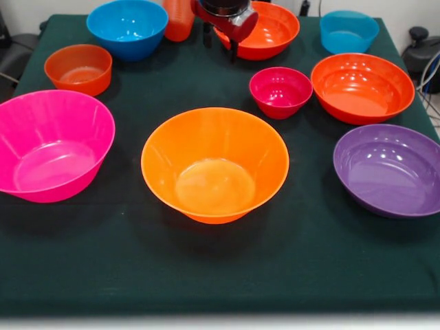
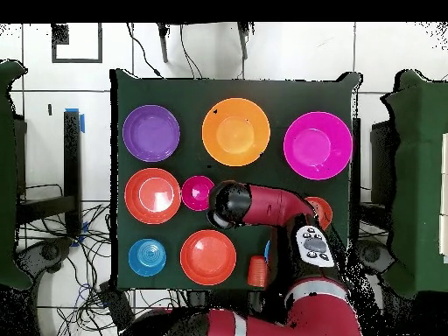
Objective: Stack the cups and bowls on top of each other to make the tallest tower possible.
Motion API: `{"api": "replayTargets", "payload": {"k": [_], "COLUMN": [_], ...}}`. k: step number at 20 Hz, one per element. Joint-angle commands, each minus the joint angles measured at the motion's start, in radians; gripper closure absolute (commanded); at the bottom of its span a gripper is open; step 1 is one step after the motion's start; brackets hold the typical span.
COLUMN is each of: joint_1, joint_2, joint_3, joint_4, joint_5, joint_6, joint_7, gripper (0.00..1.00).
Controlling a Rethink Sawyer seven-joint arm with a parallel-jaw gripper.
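Stacking has not begun, we judge: the large yellow-orange flared plastic bowl sits empty. The jaws stand open and empty. Next, choosing a bowl.

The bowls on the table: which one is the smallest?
The small magenta bowl, between the yellow-orange flared bowl and an orange-red bowl; every other bowl is wider.

A dark green cloth covers the surface, which stands on a floor of pale tiles with dark joints. Black cables trail over the tiles on one side. Dark green shapes, perhaps chairs, flank it.
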Motion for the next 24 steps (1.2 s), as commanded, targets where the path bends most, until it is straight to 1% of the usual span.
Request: {"api": "replayTargets", "payload": {"k": [1,8,12,16,20,24], "joint_1": [0.016,-0.01,-0.014,-0.035,-0.028,-0.033], "joint_2": [-0.031,-0.071,-0.084,-0.09,-0.068,-0.04], "joint_3": [0.042,0.029,0.023,0.029,0.018,0.024], "joint_4": [0.119,0.193,0.237,0.27,0.256,0.239], "joint_5": [-0.064,-0.068,-0.07,-0.087,-0.112,-0.126], "joint_6": [-0.11,-0.139,-0.183,-0.237,-0.292,-0.316], "joint_7": [0.011,0.003,0.019,0.012,0.02,0.014], "gripper": [0.0,0.0,0.0,0.0,0.0,0.0]}}
